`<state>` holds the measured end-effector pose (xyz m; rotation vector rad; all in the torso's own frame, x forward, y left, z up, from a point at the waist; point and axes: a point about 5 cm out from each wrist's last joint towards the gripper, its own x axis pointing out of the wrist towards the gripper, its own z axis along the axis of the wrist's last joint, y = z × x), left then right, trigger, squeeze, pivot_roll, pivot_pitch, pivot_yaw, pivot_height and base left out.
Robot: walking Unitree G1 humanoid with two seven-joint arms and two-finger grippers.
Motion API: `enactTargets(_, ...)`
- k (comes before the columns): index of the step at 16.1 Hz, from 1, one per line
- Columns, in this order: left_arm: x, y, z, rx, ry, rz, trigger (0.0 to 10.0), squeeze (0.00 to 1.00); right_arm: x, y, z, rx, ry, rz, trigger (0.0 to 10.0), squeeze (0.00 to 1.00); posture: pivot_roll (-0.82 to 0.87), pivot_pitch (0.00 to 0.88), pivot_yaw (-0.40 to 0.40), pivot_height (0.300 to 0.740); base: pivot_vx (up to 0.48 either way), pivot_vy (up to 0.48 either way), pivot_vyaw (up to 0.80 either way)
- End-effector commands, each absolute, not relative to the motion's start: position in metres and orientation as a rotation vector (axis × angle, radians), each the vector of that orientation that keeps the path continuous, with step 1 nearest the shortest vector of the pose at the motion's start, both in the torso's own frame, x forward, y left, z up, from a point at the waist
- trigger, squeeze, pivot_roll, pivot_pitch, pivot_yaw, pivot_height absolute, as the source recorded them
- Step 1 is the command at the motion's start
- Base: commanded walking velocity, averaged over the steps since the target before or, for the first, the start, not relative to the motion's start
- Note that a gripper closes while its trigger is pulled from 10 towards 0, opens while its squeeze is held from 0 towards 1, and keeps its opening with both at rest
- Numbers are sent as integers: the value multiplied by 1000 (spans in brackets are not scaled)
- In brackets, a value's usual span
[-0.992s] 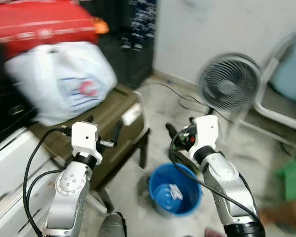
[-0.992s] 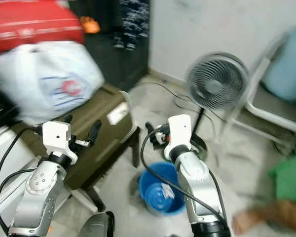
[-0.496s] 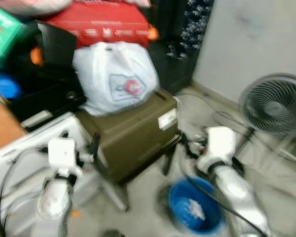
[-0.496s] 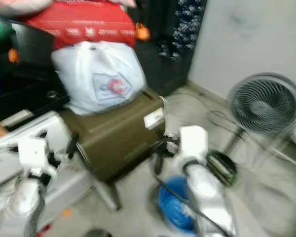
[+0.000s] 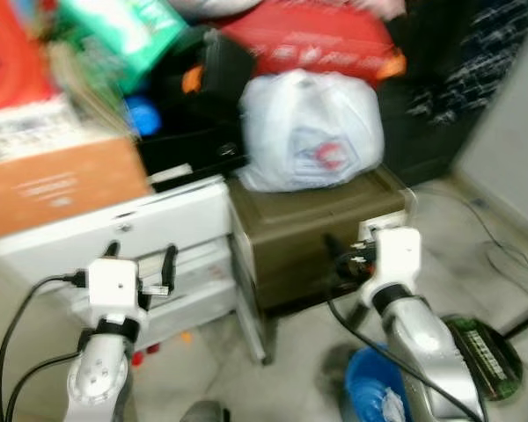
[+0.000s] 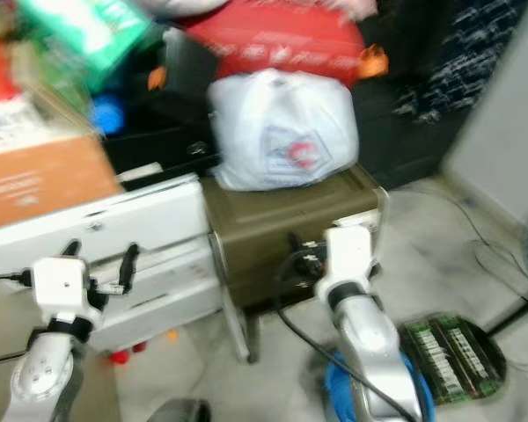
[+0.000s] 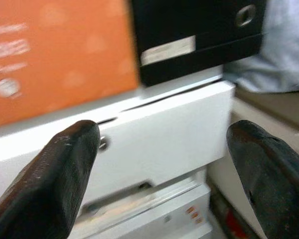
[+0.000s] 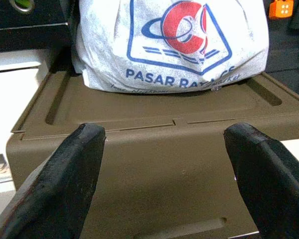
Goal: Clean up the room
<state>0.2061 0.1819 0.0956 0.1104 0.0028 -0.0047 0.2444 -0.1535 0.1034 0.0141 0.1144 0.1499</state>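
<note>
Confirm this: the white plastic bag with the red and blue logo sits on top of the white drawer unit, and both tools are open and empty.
Not quite. The white plastic bag sits on the olive-brown box, as the right wrist view shows; the white drawer unit stands beside that box. The left tool and right tool are indeed open and empty.

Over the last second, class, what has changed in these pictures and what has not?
The camera swung to the robot's left: the fan left the picture, and the white drawer unit and orange box came in. Nothing was grasped. Both the left gripper and right gripper stay open and empty; the white bag still sits on the brown crate.
</note>
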Motion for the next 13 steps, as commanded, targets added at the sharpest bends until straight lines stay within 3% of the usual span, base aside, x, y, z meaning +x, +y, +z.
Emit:
enactTargets(1,207,185,99,134,-3,11,10000,0,245,-153,107,20,99,144,10000,0,-32,38,-37,740,0,0,800)
enactTargets(13,202,188,101,130,25,-43,10000,0,246,-148,106,36,109,169,10000,0,-12,62,-48,740,0,0,800)
